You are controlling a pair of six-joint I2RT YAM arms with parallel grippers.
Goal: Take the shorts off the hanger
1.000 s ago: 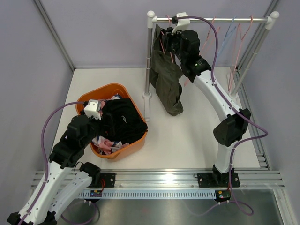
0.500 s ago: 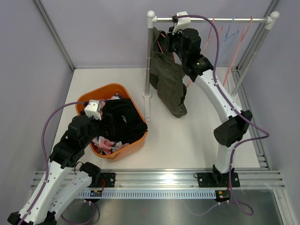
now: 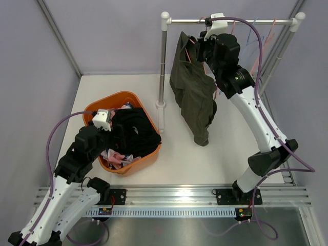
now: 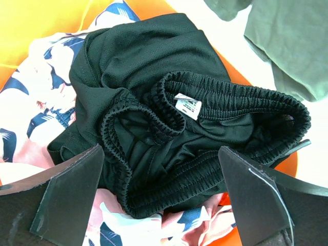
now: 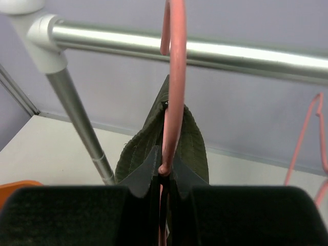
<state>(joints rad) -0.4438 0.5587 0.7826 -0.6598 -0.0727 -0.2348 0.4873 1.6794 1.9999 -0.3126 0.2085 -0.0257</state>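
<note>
Rightward along the rail [image 3: 189, 21] the right end effector [image 3: 197, 50] has slid with the olive green shorts [image 3: 193, 97], which hang below it. Left wrist: left end effector [image 4: 161, 189] spread wide over black shorts [image 4: 154, 66] in the orange basket [image 4: 25, 25]. Right wrist: it clamps the pink hanger [image 5: 174, 77]

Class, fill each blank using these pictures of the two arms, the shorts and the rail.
1. The right gripper is shut on a ___ hanger.
2. The hanging shorts are olive ___.
3. The black shorts lie in an ___ basket.
4. The left gripper above them is ___.
Missing words: pink; green; orange; open.
</note>
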